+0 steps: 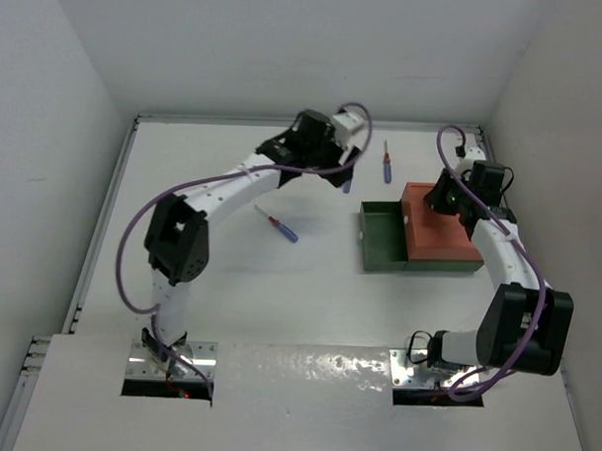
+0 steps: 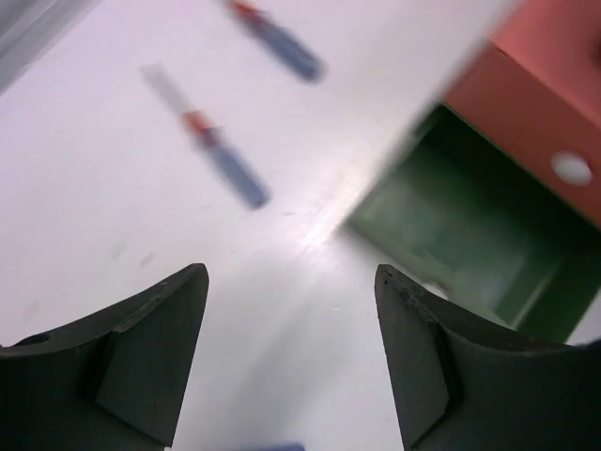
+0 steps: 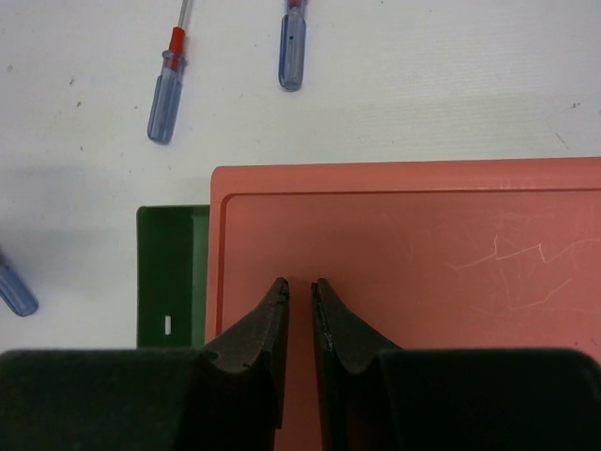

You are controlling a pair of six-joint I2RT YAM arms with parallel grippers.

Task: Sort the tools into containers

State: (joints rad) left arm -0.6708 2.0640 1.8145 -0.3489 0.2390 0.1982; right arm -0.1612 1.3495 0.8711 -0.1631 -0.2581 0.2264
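Three screwdrivers with blue-and-red handles lie loose on the white table: one at the far centre, one at my left gripper's tips, and one nearer the middle. The left wrist view shows two of them, blurred. My left gripper is open and holds nothing. The dark green container is partly covered by the orange-red container. Above the orange-red one my right gripper hovers shut and empty.
White walls enclose the table at the back, left and right. A purple cable runs along each arm. The orange-red container shows a flat face upward and a white oval spot on its side. A blue scrap shows at the bottom edge of the left wrist view.
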